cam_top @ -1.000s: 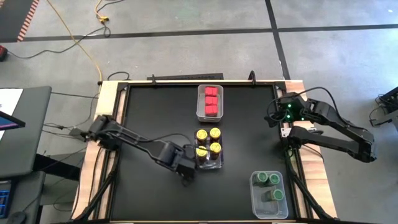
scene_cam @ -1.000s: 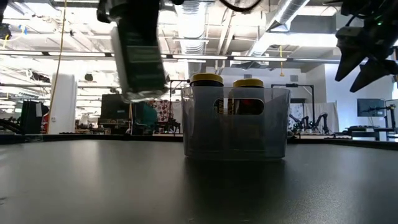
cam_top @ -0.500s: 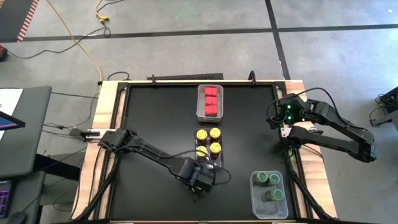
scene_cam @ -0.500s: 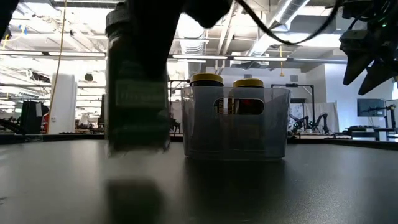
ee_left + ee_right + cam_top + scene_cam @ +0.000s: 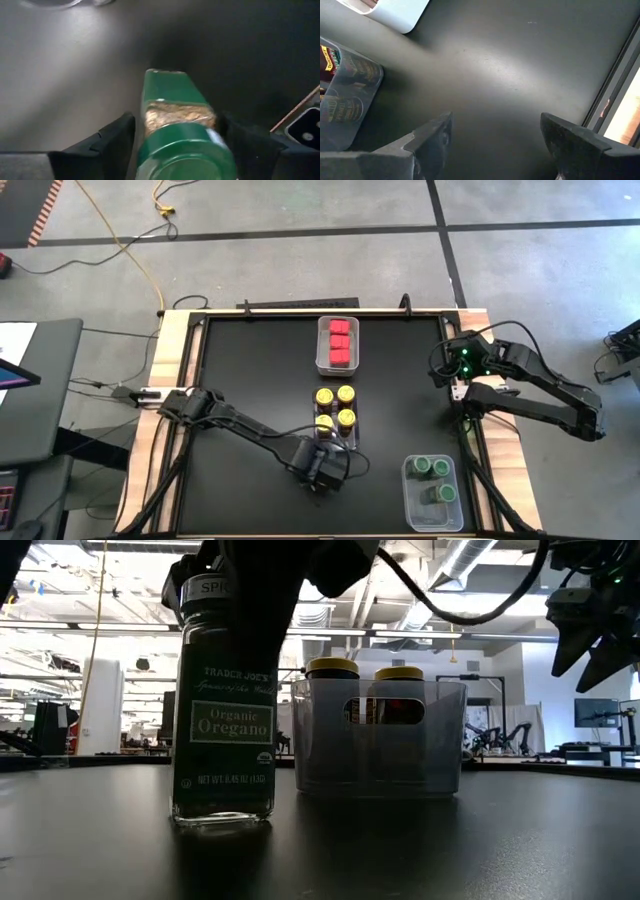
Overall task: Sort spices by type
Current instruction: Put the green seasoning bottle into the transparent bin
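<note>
Low view: a green-lidded glass oregano jar (image 5: 222,720) is seen upright on the matte black table (image 5: 450,850), left of the clear bin (image 5: 380,738). Left gripper (image 5: 172,140) fingers are parted beside it, ungripped. Right gripper (image 5: 495,137) is held open far right. Ceiling ducts and lights are visible behind.

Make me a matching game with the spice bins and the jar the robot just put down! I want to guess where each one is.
Things:
1. red spices
2. yellow-lidded jars
3. green-lidded jars
4. oregano jar

Places or states:
A. bin at the table's middle
B. standing on the bare table, not in a bin
C. bin at the far edge
D. bin at the near right corner

Pairs: 1-C, 2-A, 3-D, 4-B
</note>
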